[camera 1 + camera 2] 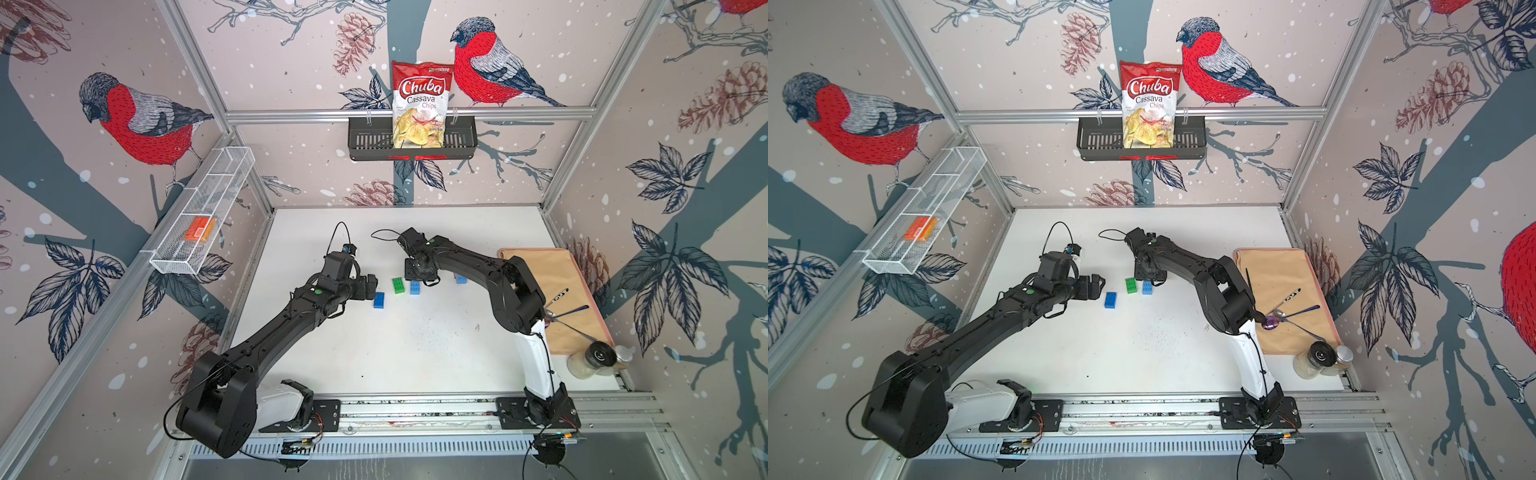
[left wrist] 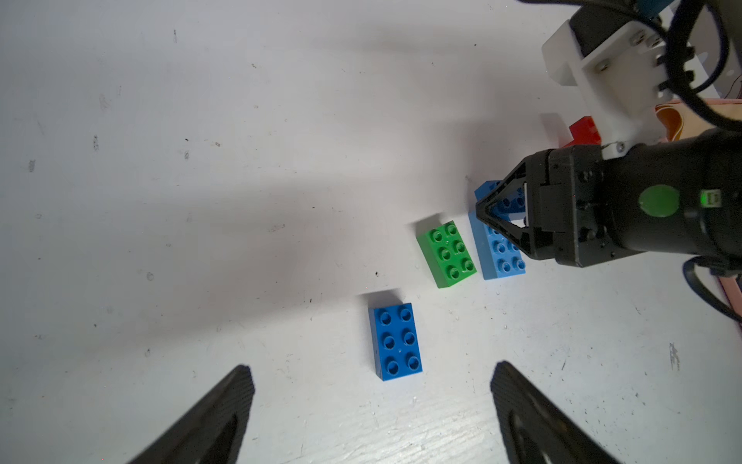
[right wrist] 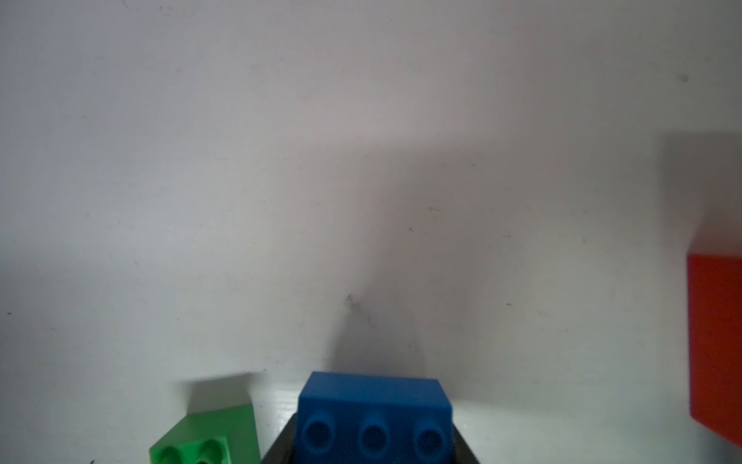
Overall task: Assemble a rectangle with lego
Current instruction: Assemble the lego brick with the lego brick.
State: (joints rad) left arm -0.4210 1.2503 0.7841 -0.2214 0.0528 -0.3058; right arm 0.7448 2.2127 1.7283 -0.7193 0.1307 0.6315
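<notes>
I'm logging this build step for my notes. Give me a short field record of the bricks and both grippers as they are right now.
left gripper: open, empty, next to the loose dark blue brick
right gripper: shut on the held dark blue brick
held brick position: at one end of the light blue brick; contact unclear
green brick: studs up, close beside the light blue brick, angled to it
red brick: beyond the right gripper, partly hidden
assembly: no rectangle yet
</notes>
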